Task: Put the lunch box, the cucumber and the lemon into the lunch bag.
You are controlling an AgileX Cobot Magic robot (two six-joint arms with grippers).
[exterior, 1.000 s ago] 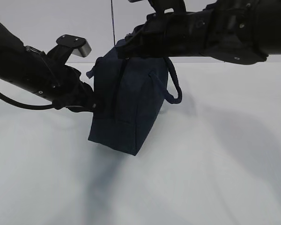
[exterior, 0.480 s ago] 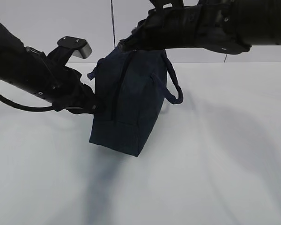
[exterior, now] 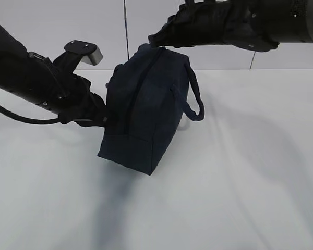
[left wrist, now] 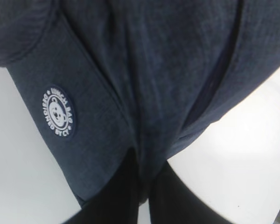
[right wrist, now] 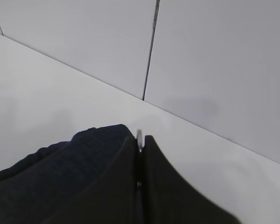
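Observation:
The dark navy lunch bag stands tilted on the white table. My left gripper is shut on a fold of fabric at the bag's left end; in the left wrist view its fingers pinch the cloth below the round white logo. My right gripper is at the bag's top far end, shut on the silver ring pull of the zipper, with the bag just left of the fingers. The lunch box, the cucumber and the lemon are out of view.
A looped handle hangs off the bag's right side. The white table stretches in front and to the right. A pale wall with a vertical seam stands behind the table.
My right gripper has moved to the right along the bag's top with the ring pull. The bag's top end has shifted with it. The left arm has held still.

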